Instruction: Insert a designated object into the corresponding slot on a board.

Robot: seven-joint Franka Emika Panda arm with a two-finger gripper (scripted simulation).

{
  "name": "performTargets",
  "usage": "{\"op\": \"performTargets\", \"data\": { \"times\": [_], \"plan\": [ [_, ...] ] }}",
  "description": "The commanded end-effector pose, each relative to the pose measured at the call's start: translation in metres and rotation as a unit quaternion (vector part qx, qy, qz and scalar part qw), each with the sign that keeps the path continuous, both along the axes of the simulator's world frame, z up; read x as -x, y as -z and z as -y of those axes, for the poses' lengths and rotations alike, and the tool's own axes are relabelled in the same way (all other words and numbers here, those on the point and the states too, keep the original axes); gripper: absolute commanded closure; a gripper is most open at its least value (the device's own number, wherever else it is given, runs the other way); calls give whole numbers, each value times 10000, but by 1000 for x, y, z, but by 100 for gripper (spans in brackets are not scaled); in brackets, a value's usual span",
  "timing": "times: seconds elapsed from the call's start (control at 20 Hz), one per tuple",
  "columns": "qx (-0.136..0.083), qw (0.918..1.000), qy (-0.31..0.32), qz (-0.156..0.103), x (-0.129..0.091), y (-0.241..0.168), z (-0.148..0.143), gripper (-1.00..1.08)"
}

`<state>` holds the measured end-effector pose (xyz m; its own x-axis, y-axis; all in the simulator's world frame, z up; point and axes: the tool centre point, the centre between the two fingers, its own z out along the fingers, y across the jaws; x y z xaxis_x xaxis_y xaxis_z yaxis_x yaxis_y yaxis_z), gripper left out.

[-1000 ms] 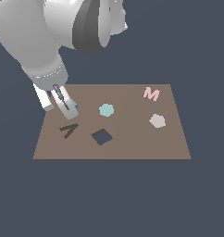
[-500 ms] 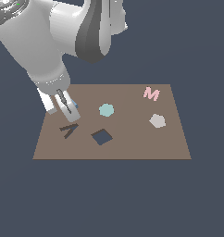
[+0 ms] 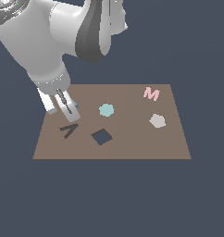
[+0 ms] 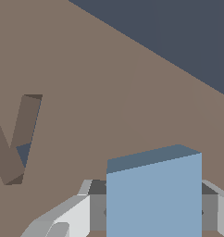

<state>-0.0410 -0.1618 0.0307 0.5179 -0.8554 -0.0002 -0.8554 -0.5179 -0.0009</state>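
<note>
A: Status? We see the hand [image 3: 67, 107] clamping the blue block [image 4: 153, 194] above the board [image 3: 132, 152], beside the V-shaped cut-out [image 3: 69, 129].

B: We carry it to the square slot [image 3: 102, 136], matching its diamond orientation before lowering.

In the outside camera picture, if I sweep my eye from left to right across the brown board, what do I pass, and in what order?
Going by the exterior view's left to right: gripper holding the blue block, then V-shaped cut-out, dark square slot, teal piece, pink M, grey piece, all on the board.
</note>
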Motion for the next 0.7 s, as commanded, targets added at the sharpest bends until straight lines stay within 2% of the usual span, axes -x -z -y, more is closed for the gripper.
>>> {"op": "performTargets", "data": {
  "times": [0.0, 0.3, 0.65],
  "plan": [
    [1, 10000, 1, 0, 0, 0, 0, 108],
    [1, 10000, 20, 0, -11, -1, -13, 108],
    [1, 10000, 74, -2, -42, -4, -50, 108]
  ]
}}
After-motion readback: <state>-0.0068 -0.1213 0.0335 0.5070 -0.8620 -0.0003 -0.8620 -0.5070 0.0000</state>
